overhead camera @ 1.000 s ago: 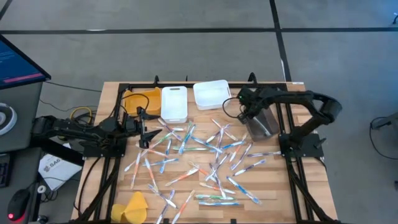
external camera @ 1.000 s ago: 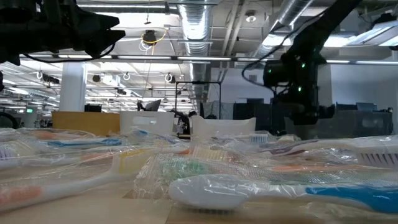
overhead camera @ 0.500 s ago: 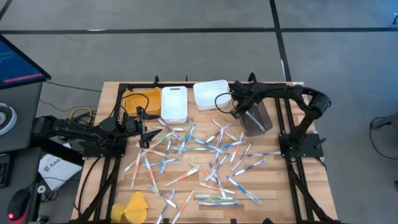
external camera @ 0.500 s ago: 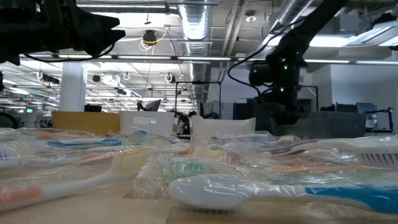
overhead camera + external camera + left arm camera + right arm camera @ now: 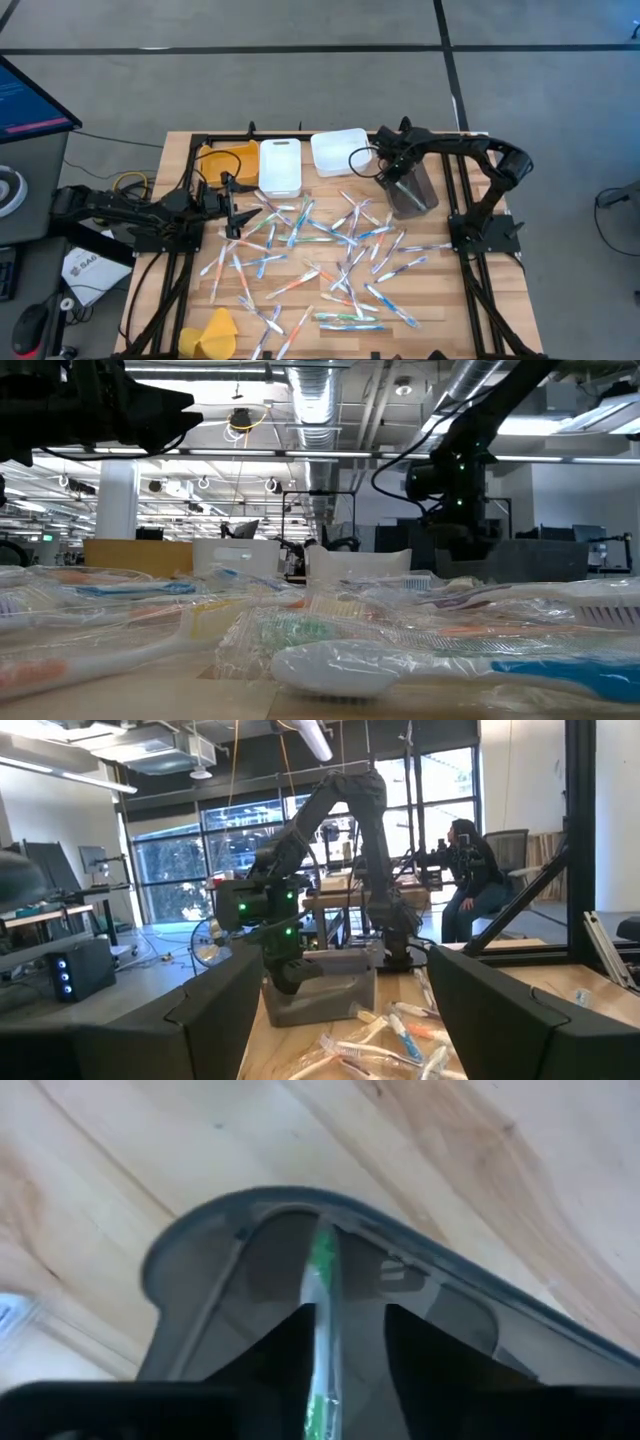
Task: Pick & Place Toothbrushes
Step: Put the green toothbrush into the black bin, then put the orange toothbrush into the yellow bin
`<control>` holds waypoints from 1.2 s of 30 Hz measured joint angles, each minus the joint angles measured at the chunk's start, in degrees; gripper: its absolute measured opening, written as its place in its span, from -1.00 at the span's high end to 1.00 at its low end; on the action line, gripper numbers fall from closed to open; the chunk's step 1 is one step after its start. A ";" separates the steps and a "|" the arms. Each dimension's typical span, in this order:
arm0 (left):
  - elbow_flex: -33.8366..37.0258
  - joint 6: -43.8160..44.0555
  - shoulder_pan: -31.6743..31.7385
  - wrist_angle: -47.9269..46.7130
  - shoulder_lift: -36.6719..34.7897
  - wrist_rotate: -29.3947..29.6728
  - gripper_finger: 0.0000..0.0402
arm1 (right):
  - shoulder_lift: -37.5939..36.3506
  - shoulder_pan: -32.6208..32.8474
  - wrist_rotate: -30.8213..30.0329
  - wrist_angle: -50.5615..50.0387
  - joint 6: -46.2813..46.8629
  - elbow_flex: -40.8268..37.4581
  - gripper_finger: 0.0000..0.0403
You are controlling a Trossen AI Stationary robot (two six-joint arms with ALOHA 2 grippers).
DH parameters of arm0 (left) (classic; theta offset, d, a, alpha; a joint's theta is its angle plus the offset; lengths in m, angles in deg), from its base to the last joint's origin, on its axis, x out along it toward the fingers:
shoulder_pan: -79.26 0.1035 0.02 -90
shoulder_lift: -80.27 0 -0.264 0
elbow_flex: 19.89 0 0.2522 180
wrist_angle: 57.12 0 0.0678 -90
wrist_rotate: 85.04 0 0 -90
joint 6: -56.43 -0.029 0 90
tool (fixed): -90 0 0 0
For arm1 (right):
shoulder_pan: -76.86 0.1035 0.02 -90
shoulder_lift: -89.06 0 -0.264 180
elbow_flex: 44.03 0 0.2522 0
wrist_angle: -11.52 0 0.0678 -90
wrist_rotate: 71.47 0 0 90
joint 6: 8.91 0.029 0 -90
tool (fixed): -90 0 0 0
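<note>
Many wrapped toothbrushes lie scattered flat across the middle of the wooden table. My right gripper points down over the far end of the grey bin. In the right wrist view its fingers stand apart with a green toothbrush upright between them, above the grey bin's floor. My left gripper waits open at the left side of the table, above the pile's edge, holding nothing. My right gripper has the green toothbrush's handle standing lengthwise between its parted fingers, close beside one finger and clear of the other. Whether that finger touches it, I cannot tell. The fingers point down into the bin.
An orange bin and two white bins stand along the far edge. A yellow cloth-like lump lies at the near left corner. A person sits in the room beyond the table.
My right gripper has shifted a little toward the table's left, staying above the grey bin and pointing down. The left arm has kept still.
</note>
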 joint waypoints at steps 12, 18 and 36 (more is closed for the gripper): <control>0.01 0.00 -0.01 0.01 0.02 -0.17 -0.40 | -0.04 -0.80 0.02 -11.68 -0.54 6.82 -0.19; 0.01 0.29 -0.01 -0.11 0.43 -0.15 -0.40 | -4.96 1.36 0.02 -15.32 2.77 9.10 -0.19; 0.01 0.66 -0.06 0.49 1.87 -3.73 -0.40 | -41.60 34.27 -2.34 -6.17 19.99 -1.54 -0.19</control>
